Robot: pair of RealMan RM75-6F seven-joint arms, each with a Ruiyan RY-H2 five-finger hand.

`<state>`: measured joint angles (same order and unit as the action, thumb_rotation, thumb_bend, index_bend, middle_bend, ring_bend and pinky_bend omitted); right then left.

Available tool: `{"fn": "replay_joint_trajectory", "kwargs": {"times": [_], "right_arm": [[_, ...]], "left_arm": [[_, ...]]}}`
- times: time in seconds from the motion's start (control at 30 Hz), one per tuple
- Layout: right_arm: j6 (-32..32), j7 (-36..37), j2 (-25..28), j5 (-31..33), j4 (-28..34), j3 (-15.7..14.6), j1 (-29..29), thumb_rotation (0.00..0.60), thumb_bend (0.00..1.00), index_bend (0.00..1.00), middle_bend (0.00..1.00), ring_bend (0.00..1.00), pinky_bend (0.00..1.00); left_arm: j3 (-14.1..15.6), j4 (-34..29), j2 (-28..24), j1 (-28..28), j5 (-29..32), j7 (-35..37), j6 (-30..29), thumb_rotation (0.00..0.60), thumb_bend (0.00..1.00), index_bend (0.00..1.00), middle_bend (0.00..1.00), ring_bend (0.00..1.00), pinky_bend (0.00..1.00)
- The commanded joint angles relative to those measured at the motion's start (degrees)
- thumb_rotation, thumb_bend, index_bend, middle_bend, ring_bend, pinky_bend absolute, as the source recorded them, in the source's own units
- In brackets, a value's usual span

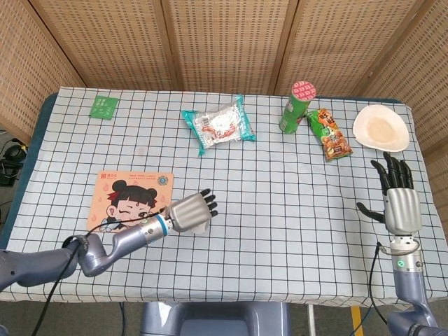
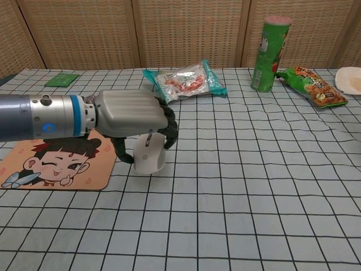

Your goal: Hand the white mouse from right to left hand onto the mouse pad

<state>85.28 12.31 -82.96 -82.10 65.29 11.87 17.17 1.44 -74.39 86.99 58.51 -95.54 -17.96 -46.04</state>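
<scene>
My left hand [image 2: 132, 121] grips the white mouse [image 2: 149, 153] from above, fingers curled over its front and thumb on its left side. In the head view the left hand [image 1: 190, 212] covers nearly all of the mouse [image 1: 199, 227]. The mouse sits just right of the mouse pad [image 2: 48, 169], an orange pad with a cartoon girl, also seen in the head view [image 1: 129, 199]. Whether the mouse touches the cloth cannot be told. My right hand [image 1: 397, 199] points forward, about level, at the table's right edge, fingers spread, holding nothing.
At the back lie a snack packet [image 1: 218, 124], a green chip can [image 1: 297, 106], an orange-green snack bag [image 1: 329, 134] and a white plate [image 1: 380, 129]. A green packet [image 1: 103, 106] lies far back left. The checked tablecloth [image 1: 280, 196] covers the table.
</scene>
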Motion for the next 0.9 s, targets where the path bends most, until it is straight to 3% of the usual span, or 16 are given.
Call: {"fn": "replay_joint_trajectory", "kwargs": {"times": [0.03,0.27,0.6,0.9], "right_arm": [[0.0,0.0,0.0,-0.2,0.2,-0.1,0.0,0.6,0.16,0.17,0.0,0.0,0.0],[0.3,-0.7,-0.1,-0.7,0.5,-0.3,0.0,0.6,0.16,0.17,0.0,0.0,0.0],[0.2,-0.8,-0.1,-0.5,0.5,-0.1,-0.1,0.6,0.16,0.17,0.0,0.0,0.0],[0.3,-0.4,0.1,-0.6,0.6,0.0,-0.2,0.6,0.16,0.17,0.0,0.0,0.0]], "left_arm": [[4.1,1.0,-5.6,-2.3,-3.9,3.2,-4.4,0.6,0.29,0.57,0.31,0.21,0.21],[9.0,7.0,-9.6,-7.2,-7.5,9.7,-11.5,0.6,0.29,0.57,0.31,0.2,0.21],[15.0,20.3,-6.7,-10.5,-15.5,14.8,-18.2,0.6,0.29,0.57,0.31,0.2,0.21],[16.6,26.9,-3.1,-12.2,-18.1,18.0,-21.9,0.6,0.29,0.57,0.31,0.2,0.21]]}}
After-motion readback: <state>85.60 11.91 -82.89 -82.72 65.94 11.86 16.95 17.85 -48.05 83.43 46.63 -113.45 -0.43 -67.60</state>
